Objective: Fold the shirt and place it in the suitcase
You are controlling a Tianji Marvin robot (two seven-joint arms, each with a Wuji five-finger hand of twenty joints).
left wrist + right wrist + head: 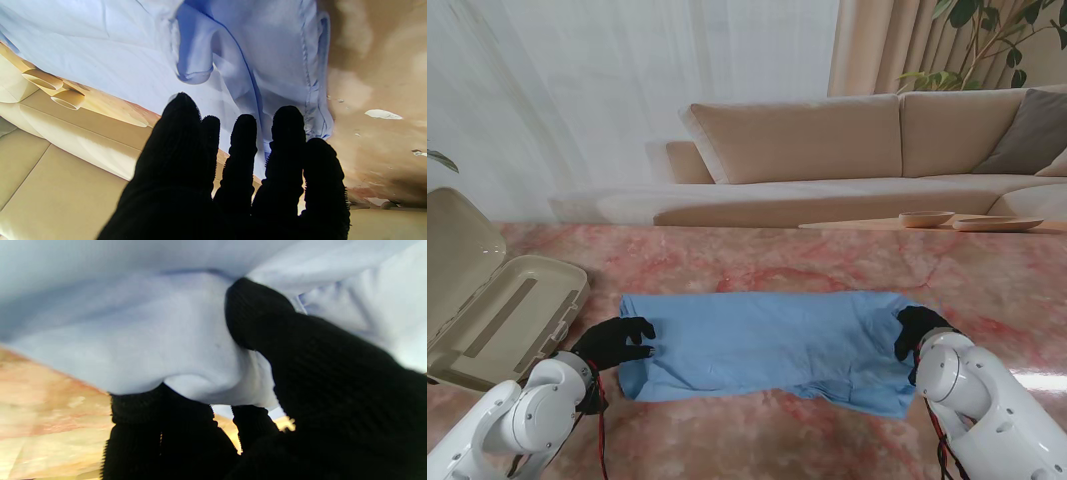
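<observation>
Stand view: the shirt (767, 345) lies on the desk (827, 270) between my robot hands. Left wrist view: my left robot hand (233, 173) hovers unclenched beside the hem; a late grasp skews the fold. Right wrist view: my right robot hand (267, 400) pinches fabric that might slip.

The shirt (772, 345) lies flat on the bench (827, 265) between the two sets of fingers, the left fingers (632, 335) hovering open over its left edge and the right fingers (912, 330) pinching its right edge, with the open suitcase (497, 310) left of the left fingers
</observation>
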